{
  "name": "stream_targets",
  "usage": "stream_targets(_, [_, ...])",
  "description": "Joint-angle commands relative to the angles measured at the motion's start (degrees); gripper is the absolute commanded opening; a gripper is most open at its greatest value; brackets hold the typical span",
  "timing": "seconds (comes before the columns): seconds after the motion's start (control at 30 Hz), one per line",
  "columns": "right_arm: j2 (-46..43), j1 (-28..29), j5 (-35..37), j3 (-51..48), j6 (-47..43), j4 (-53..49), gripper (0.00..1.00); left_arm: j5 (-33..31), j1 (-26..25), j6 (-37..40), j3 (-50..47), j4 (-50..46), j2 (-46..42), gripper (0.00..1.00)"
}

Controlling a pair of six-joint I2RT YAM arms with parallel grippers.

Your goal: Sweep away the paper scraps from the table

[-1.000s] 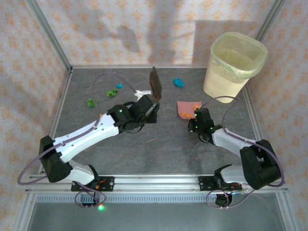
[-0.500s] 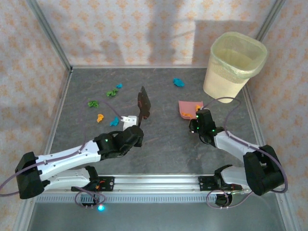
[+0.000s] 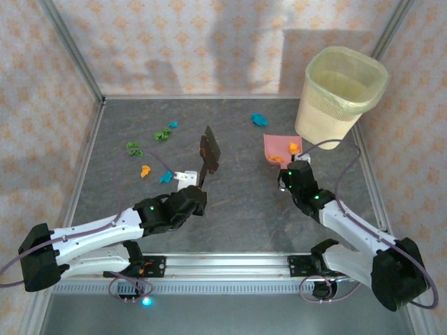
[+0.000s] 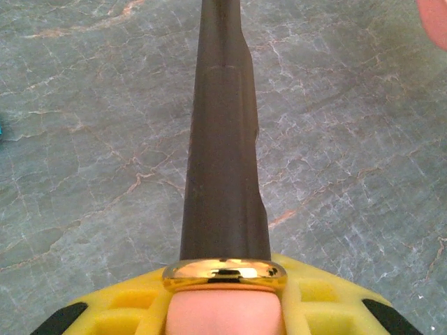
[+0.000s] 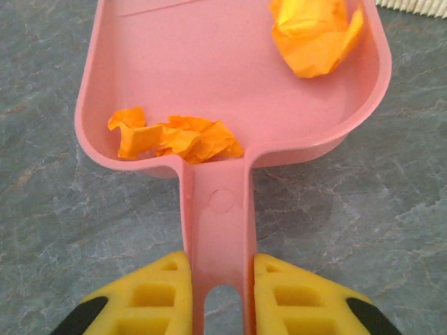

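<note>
A cream ribbed wastebasket (image 3: 343,94) lined with a pale yellow bag stands in the far right corner. A pink dustpan (image 3: 281,149) is near it. A dark brush (image 3: 209,151) is tilted, well apart from both. Peach patterned walls (image 3: 188,42) stand behind.

— Where do we see the paper scraps (image 3: 163,133)?
— We count six loose on the dark grey table (image 3: 237,209): green, teal and orange bits at the left, one teal piece (image 3: 259,119) near the far edge.
— We also see crumpled orange ones (image 5: 174,137) inside the pink dustpan (image 5: 230,63).
</note>
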Motion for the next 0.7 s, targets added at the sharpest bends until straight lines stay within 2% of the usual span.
stream_targets(0.0, [-3.03, 1.79, 5.72, 5.34, 1.51, -9.49, 0.0, -0.29, 0.02, 2.1, 3.45, -0.5, 0.1, 0.0])
stream_targets(0.07, [-3.45, 2.38, 5.65, 8.61, 2.57, -13.89, 0.0, -1.58, 0.02, 2.01, 1.69, 1.36, 0.43, 0.0])
stream_targets(0.27, [0.32, 3.29, 7.01, 23.81, 4.94, -28.53, 0.0, 0.79, 0.01, 0.35, 0.05, 2.19, 0.05, 0.0])
stream_targets(0.4, [2.64, 3.3, 5.2, 32.59, 5.04, -31.42, 0.0, -0.41, 0.02, -0.15, -0.8, 1.91, -1.7, 0.0])
stream_targets(0.67, [12.62, 3.27, 8.9, 53.6, 5.87, -36.14, 0.0, -0.86, 0.01, -0.67, -1.08, 1.52, -2.77, 0.0])
